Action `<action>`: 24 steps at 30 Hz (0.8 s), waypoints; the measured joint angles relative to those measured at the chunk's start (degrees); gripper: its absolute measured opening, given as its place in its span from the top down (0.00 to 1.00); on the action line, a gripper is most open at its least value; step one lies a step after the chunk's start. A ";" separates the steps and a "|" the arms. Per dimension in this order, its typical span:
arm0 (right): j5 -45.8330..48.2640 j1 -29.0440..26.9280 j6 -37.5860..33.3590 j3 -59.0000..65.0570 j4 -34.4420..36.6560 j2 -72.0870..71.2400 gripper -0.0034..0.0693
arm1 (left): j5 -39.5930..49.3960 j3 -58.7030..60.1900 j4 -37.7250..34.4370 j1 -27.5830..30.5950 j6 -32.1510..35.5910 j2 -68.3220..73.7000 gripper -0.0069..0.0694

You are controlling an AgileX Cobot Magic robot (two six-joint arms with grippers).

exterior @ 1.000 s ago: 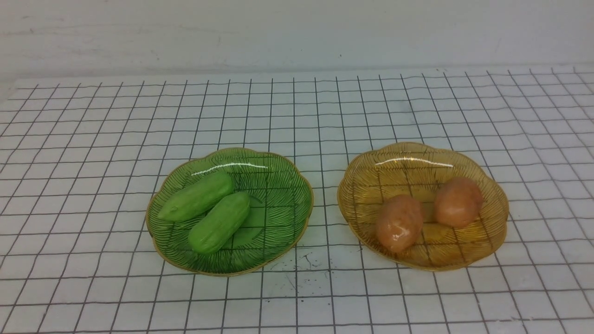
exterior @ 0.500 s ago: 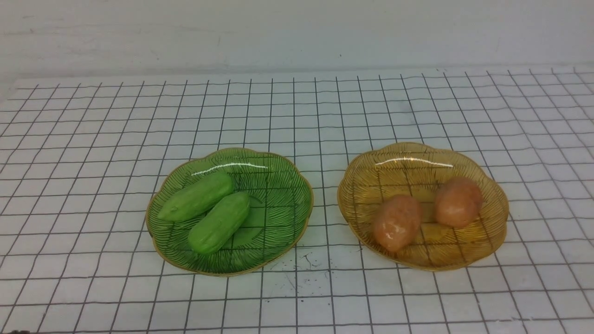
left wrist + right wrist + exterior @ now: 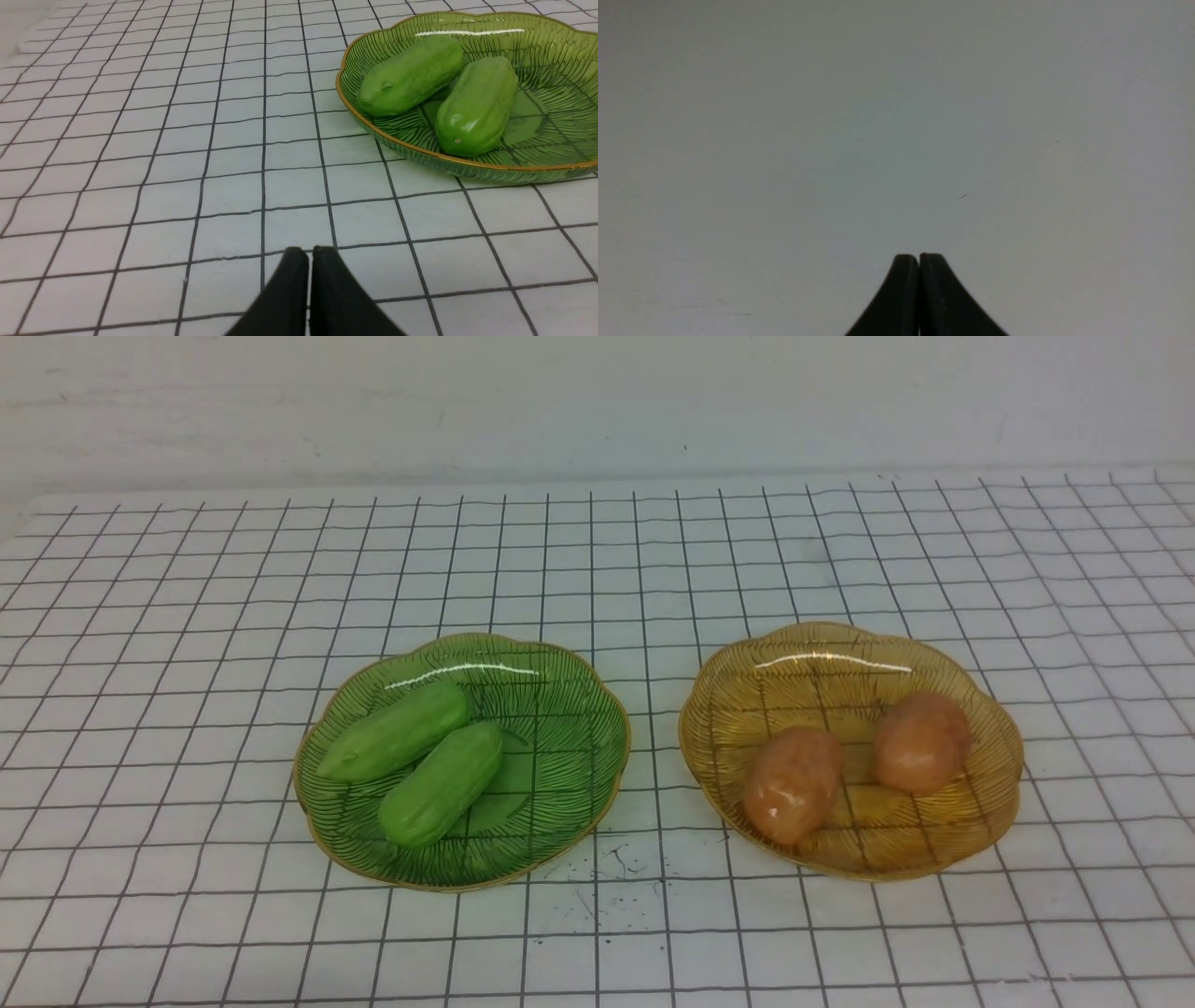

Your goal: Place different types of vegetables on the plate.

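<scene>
Two bright-green cucumber-shaped toy pieces (image 3: 441, 785) are held within a scalloped green translucent plate (image 3: 569, 747), which is cut off at the edge of the left wrist view. Two rounded orange-brown potato-like lumps (image 3: 794, 785) are borne by a scalloped amber translucent plate (image 3: 747, 691). The black left gripper (image 3: 310, 252) and black right gripper (image 3: 918, 256) are clenched on nothing, their bases cropped; by the front view neither is caught.

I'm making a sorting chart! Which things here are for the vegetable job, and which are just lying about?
For the job:
- two green cucumbers
- two brown potatoes
- green plate
- amber plate

Just lying about:
- nothing that I can see
</scene>
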 joint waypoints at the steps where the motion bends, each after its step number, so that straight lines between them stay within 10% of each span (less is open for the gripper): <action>1: 0.00 0.00 0.00 0.00 0.00 0.00 0.97 | 0.00 0.00 0.00 0.00 0.00 0.00 0.92; 24: 6.83 -0.85 -1.12 1.19 -2.45 0.00 0.97 | 0.00 0.00 0.00 0.00 -0.14 0.00 0.92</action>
